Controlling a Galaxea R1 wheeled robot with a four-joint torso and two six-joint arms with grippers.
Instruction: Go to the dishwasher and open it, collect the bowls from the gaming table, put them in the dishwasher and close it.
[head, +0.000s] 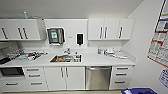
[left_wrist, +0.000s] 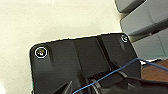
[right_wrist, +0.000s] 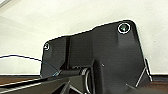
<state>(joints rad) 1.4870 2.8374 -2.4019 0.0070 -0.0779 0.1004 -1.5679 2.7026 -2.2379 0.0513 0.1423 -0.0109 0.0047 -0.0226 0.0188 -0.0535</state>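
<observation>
Dishwasher (head: 98, 78) shut, under counter (head: 100, 61); jaws seemingly hidden behind wrist plates.

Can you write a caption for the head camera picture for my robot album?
Facing a white kitchenette: the closed stainless-steel dishwasher sits under the counter, right of the sink.

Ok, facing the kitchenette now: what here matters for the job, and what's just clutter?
For the job:
- dishwasher, steel front, door shut

Just lying about:
- sink with items in it
- clutter on the countertop
- wall dispenser
- white cabinets
- small oven
</observation>
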